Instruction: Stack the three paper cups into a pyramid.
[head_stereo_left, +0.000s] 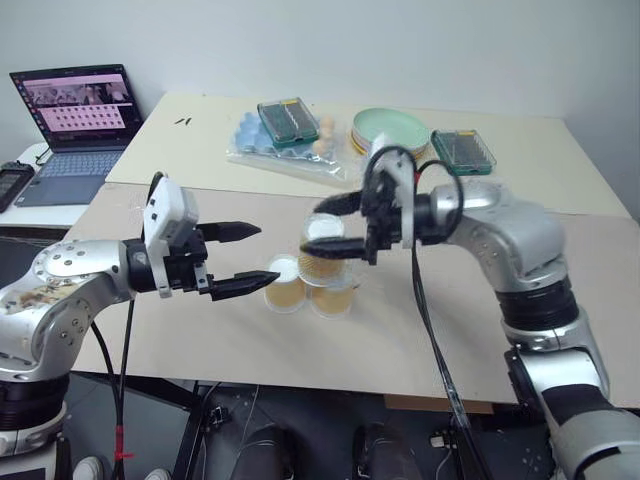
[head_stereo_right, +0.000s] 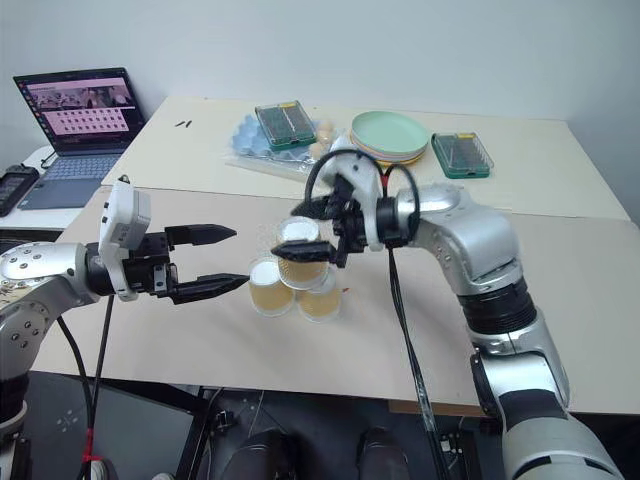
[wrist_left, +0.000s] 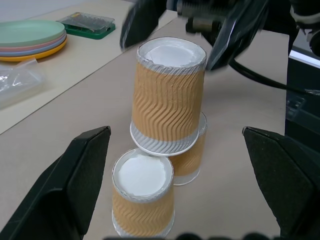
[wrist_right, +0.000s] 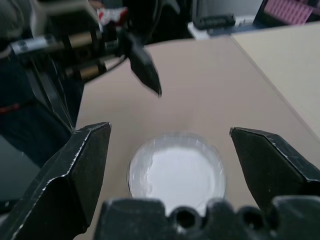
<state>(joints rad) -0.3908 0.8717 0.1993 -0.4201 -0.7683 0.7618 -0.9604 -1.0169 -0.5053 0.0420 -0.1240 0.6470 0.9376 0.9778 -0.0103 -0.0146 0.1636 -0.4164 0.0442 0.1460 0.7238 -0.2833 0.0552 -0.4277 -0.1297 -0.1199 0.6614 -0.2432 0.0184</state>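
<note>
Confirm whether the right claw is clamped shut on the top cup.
No. In the right wrist view the right claw stands open, its fingers clear on either side of the top cup.

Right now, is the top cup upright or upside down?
Upside down: the top cup shows its white base upward, wide rim resting on the two lower cups.

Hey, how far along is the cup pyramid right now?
Looks nearly done: two bottom cups sit upside down side by side, and the top cup rests on them. The right gripper is open around it, holding nothing. The left gripper is open nearby. Left: backing away.
</note>
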